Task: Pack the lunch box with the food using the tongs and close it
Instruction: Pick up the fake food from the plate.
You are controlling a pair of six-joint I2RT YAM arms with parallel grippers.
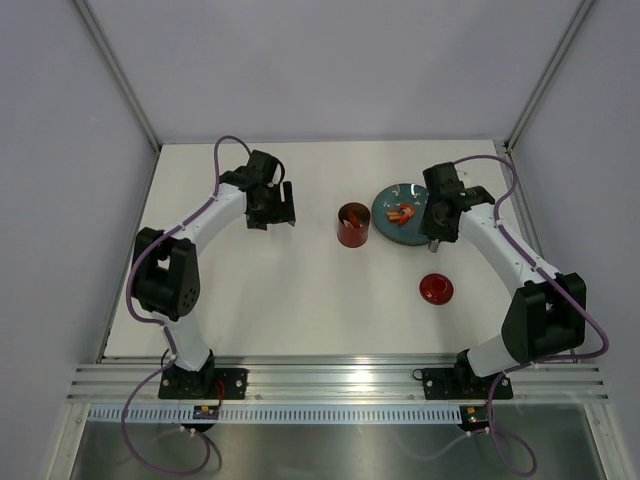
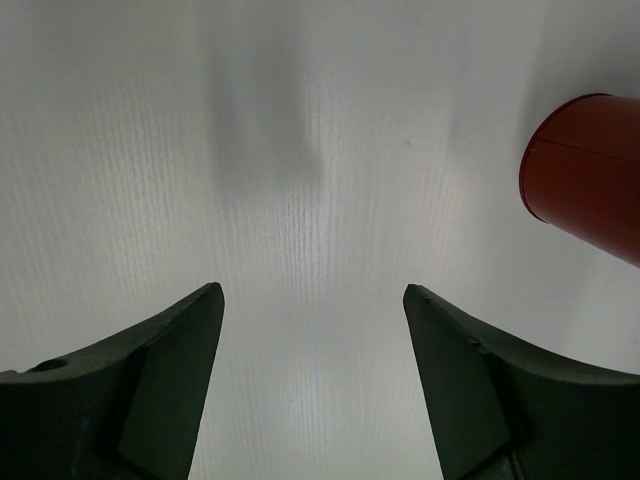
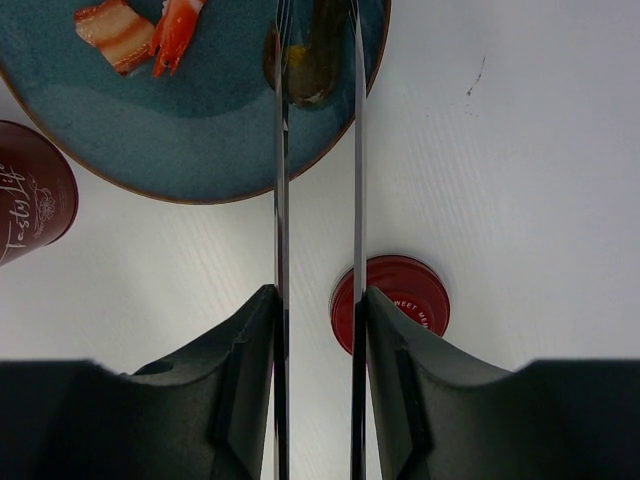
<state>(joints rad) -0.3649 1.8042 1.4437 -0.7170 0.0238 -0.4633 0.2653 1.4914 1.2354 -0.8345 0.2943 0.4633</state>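
The red lunch box (image 1: 353, 224) stands open and upright at mid-table, and it also shows in the wrist views (image 2: 590, 170) (image 3: 30, 195). Its red lid (image 1: 436, 288) (image 3: 400, 300) lies flat on the table, apart from it. My right gripper (image 1: 435, 205) (image 3: 318, 295) is shut on the silver tongs (image 3: 282, 150). Their two arms reach out over the blue plate (image 1: 385, 205) (image 3: 200, 140). The food (image 1: 402, 213), a striped piece (image 3: 115, 30) and an orange-red piece (image 3: 175, 30), lies on the plate left of the tongs. A dark olive piece (image 3: 310, 60) sits between the tong arms. My left gripper (image 1: 272, 205) (image 2: 313, 295) hangs open and empty, left of the lunch box.
White walls with metal corner posts enclose the white table (image 1: 300, 290) at the back and sides. An aluminium rail (image 1: 340, 385) carrying both arm bases runs along the near edge.
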